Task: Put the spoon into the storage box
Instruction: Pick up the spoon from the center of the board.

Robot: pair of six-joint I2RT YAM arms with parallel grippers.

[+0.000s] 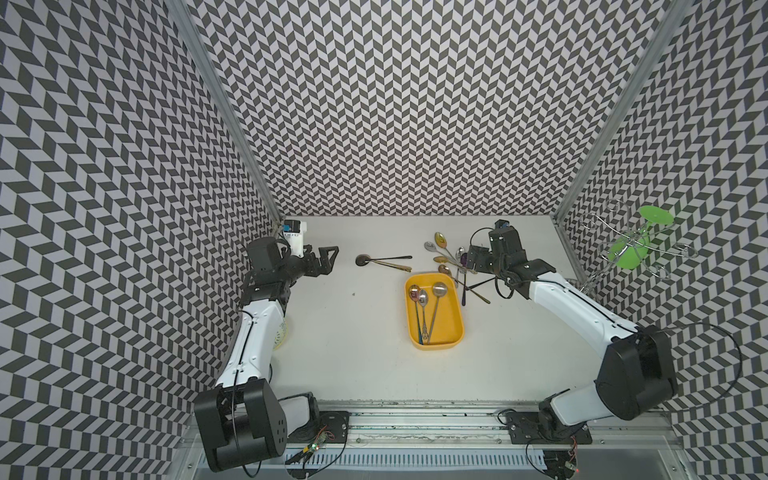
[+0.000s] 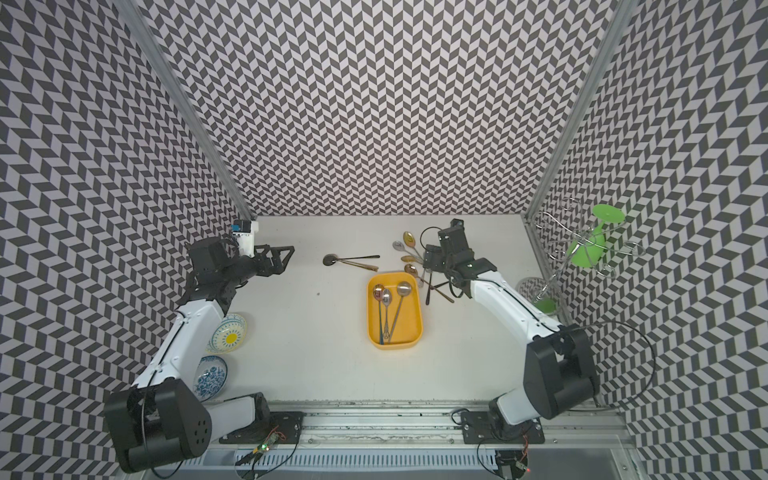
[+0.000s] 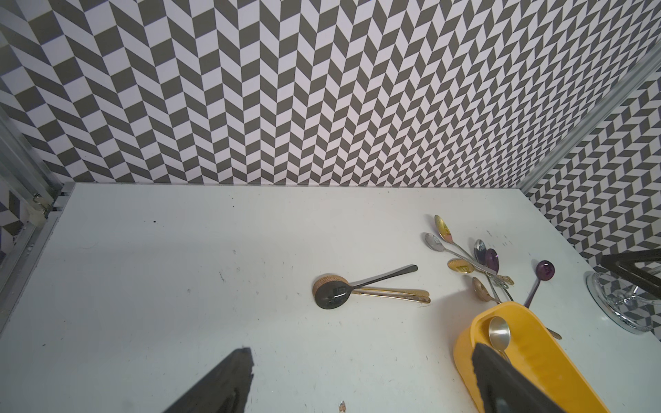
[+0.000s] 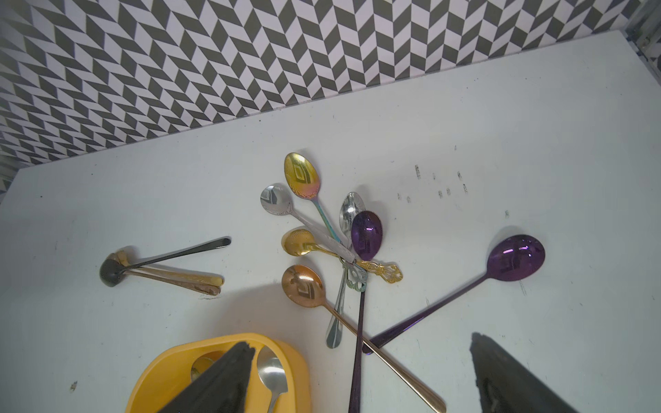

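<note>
The yellow storage box [image 1: 449, 322] lies mid-table with three spoons [image 1: 423, 297] in it, bowls toward the back. A heap of several loose spoons [image 4: 323, 246], gold, silver, purple and copper, lies just behind the box's back right corner. My right gripper [image 4: 361, 352] hangs open over the handles of that heap and grips nothing. One of its fingers [image 4: 229, 379] hangs over the box's end. A black spoon on two gold ones [image 1: 382, 261] lies left of the heap. My left gripper [image 1: 328, 259] is open and empty at the back left, well away from them.
A wire rack with a green glass [image 1: 640, 241] stands at the right wall, and a clear glass base [image 3: 622, 307] sits near it. Two patterned bowls [image 2: 228, 332] lie beside the left arm. A white camera mount sits on my left gripper.
</note>
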